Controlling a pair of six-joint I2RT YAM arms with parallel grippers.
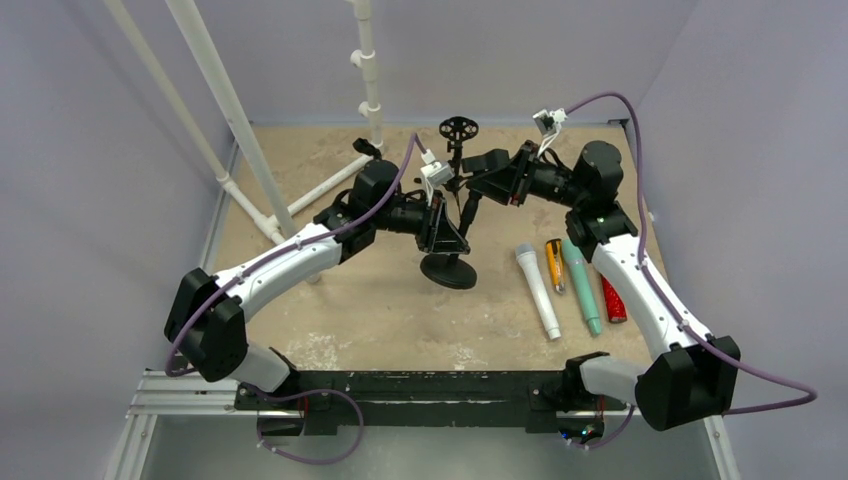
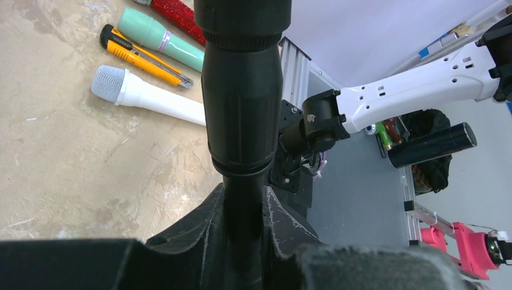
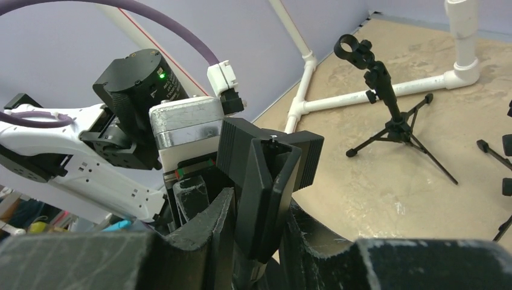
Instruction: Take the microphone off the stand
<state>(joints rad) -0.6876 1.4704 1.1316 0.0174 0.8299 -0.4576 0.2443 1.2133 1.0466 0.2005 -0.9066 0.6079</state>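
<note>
The black stand (image 1: pixel 448 270) is held in the air above the table's middle, its pole leaning up and back. My left gripper (image 1: pixel 440 225) is shut on the thin pole just under the thick black collar (image 2: pixel 241 96), and its jaws (image 2: pixel 243 202) press the pole from both sides. My right gripper (image 1: pixel 487 172) is at the stand's top, shut on the black ribbed clip head (image 3: pixel 265 175), with its fingertips (image 3: pixel 259 208) on either side. I cannot make out a microphone in the clip; it looks empty.
To the right of the stand lie a white microphone (image 1: pixel 537 290), an orange utility knife (image 1: pixel 554 264), a teal microphone (image 1: pixel 581 285) and a red glitter microphone (image 1: pixel 612 300). A second black tripod stand (image 3: pixel 392 121) and white pipes (image 1: pixel 300 200) stand at the back.
</note>
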